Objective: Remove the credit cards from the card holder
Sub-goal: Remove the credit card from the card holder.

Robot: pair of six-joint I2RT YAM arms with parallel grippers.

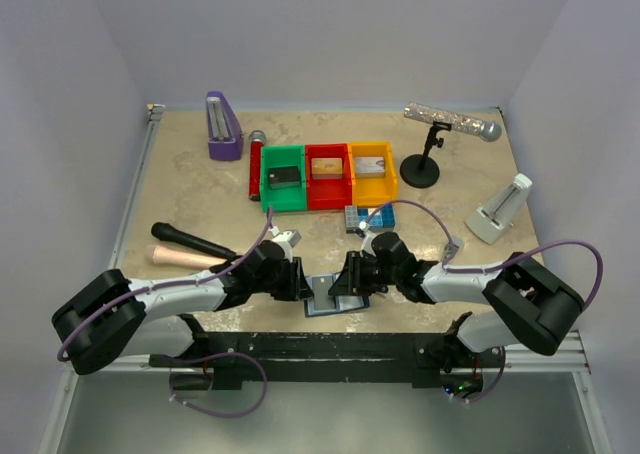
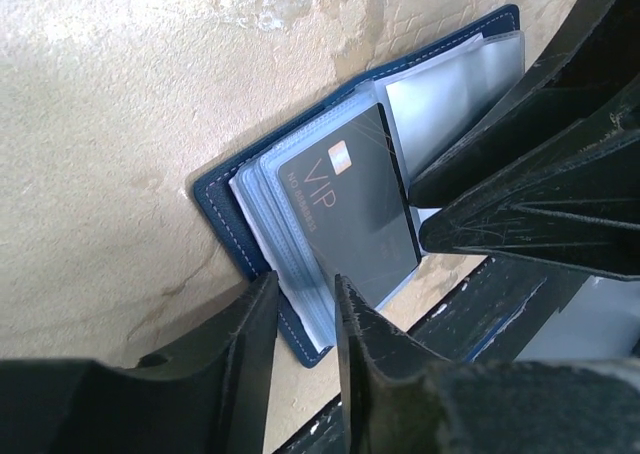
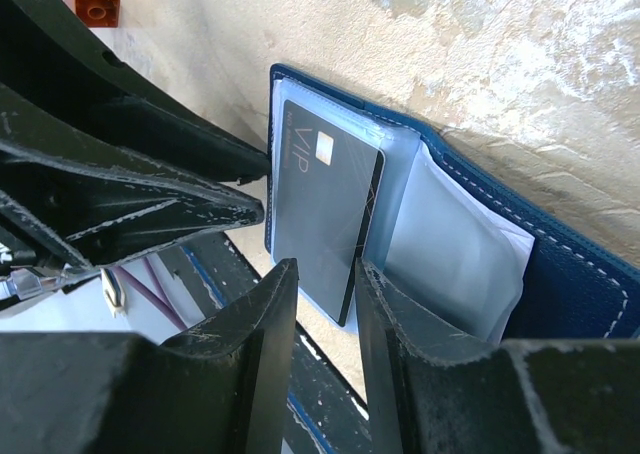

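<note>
My left gripper (image 2: 304, 284) straddles an edge of the open navy holder (image 2: 215, 202) and my right gripper is over its middle, at the card's edge, fingers narrowly parted. I cannot tell if they're clamped. Just beyond lies a black VIP card (image 2: 350, 224) in clear sleeves (image 2: 262, 206).

Black card (image 2: 350, 214) in card holder (image 2: 225, 209): "VIP"; smaller print beside it illegible

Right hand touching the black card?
Cannot tell. In the right wrist view a corner of the black card lies in the gap between the fingers of the right hand, but neither contact nor clearance shows plainly.
</note>
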